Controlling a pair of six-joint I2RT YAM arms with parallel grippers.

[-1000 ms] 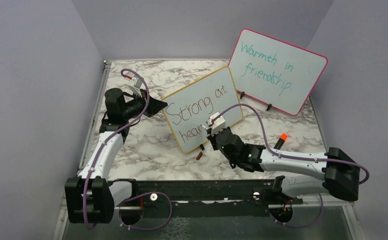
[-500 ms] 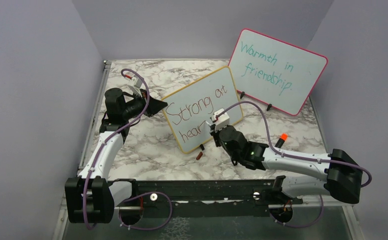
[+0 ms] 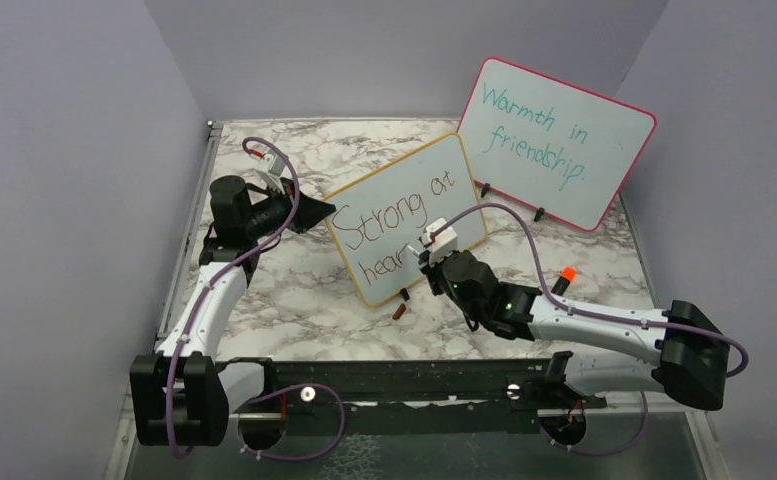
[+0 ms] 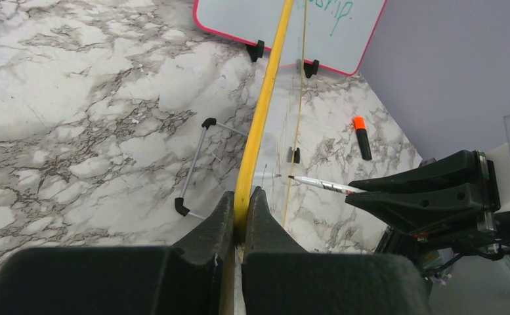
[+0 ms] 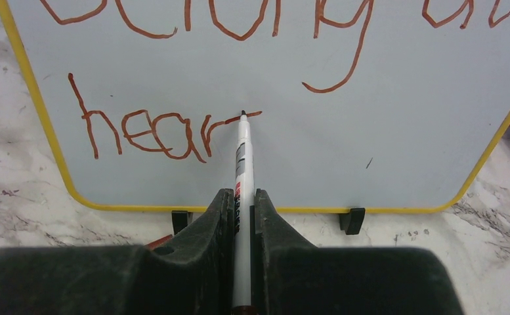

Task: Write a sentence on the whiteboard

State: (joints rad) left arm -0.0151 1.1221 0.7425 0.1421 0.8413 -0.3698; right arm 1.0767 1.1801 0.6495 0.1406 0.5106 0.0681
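Whiteboard [image 5: 383,131] stands propped up on the marble table [image 3: 294,290], in front of a pink-framed board [image 3: 554,140]. The left gripper [image 4: 242,207] pinches its yellow frame [image 4: 262,125] at the left edge. The right gripper [image 5: 242,197] is clamped on a marker [image 5: 242,157], whose tip touches the board just after "hear" in the red-brown sentence [image 5: 147,134], beneath "Strong at".

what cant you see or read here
- Top external: the right hand covers the end of the second line of the sentence on the whiteboard.
- Right wrist: the frame's upper edge cuts off the first line above the marker.
- Left wrist: the board is edge-on in the left hand, no writing readable.
- Top external: small dark object by the board, too small to identify.
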